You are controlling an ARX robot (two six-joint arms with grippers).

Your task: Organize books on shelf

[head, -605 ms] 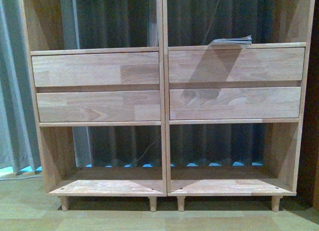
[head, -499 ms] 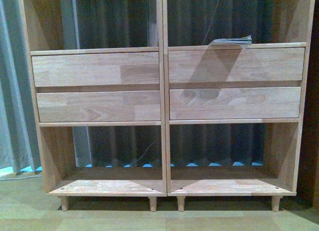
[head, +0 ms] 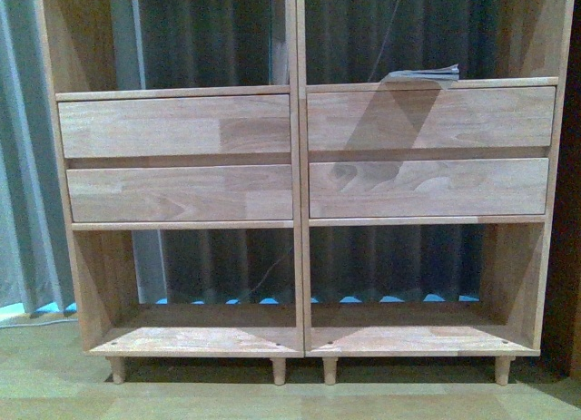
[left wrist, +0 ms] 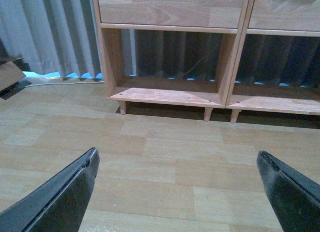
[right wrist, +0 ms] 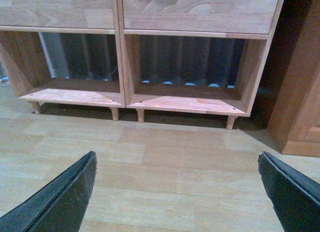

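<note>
Left gripper (left wrist: 176,153) spread wide, empty | right gripper (right wrist: 176,155) same, both seemingly poised to reach | books (head: 423,73) lie flat, right side of shelf (head: 182,125), not yet stood up

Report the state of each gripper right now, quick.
Left gripper: open, holding nothing.
Right gripper: open, holding nothing.

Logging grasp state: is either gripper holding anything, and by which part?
Nothing is held. The left gripper and right gripper are both open, only floor between the jaws; a thin book lies flat on the shelf.
</note>
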